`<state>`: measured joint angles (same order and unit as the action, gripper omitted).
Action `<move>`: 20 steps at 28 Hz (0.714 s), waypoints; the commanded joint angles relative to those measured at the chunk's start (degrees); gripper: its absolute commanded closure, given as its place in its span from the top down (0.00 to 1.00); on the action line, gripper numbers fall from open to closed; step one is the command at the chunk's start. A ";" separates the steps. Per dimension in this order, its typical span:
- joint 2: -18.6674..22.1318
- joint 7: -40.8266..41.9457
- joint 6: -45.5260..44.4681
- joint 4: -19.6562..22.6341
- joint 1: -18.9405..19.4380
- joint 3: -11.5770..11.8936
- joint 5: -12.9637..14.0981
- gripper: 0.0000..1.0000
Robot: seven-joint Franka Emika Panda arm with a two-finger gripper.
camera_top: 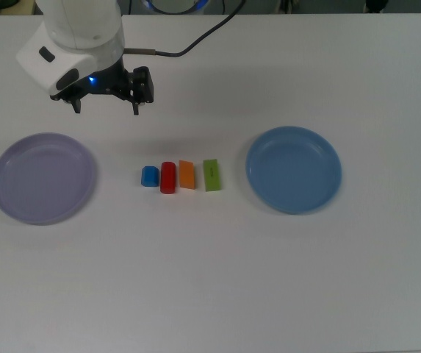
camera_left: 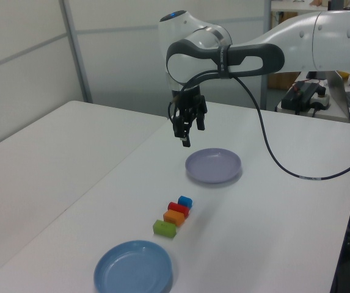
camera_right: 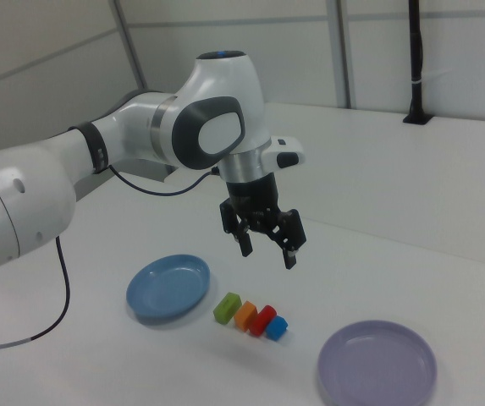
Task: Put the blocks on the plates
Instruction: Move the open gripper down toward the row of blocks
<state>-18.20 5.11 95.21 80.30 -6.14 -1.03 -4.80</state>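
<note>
1. In the left view, the sky blue plate (camera_left: 133, 266) lies nearest, at the bottom of the frame, and nothing is in it. In the top view it is at the right of centre (camera_top: 294, 169).
2. Next comes a row of four blocks on the white table (camera_top: 210, 279), between the two plates. In the top view, from the top view's left to right: the blue block (camera_top: 150, 176), the red block (camera_top: 168, 177), the orange block (camera_top: 186, 174) and the lime-green block (camera_top: 211, 175). They stand close side by side; no block is on a plate.
3. In the left view the green block (camera_left: 164, 228) is nearest to the blue plate and the blue block (camera_left: 185, 201) is nearest to the lavender plate.
4. The lavender plate (camera_top: 43, 177) is at the left middle of the top view, and farther back in the left view (camera_left: 213, 165). It holds nothing.
5. The gripper (camera_right: 267, 245) hangs in the air above the table, in the upper left of the top view (camera_top: 106, 107). Its two fingers are spread wide apart and hold nothing.
6. A black cable (camera_left: 272, 152) runs from the arm.
</note>
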 commanded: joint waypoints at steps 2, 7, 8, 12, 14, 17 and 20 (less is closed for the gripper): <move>0.80 0.60 -1.69 -0.15 0.25 0.51 1.11 1.00; 0.80 0.25 -1.61 -0.15 0.34 0.33 0.58 1.00; 0.80 0.25 -1.69 -0.15 0.34 0.33 0.58 1.00; 0.53 0.60 -1.17 -0.24 0.34 0.24 1.02 1.00; 0.27 0.34 -0.99 -0.15 0.52 0.15 1.10 1.00; 0.09 0.34 -0.90 -0.06 2.00 -0.02 1.37 1.00; -0.17 0.34 -0.73 0.03 3.76 -0.02 1.37 1.00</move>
<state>-18.34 5.11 95.21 80.31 -5.25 -1.38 -4.62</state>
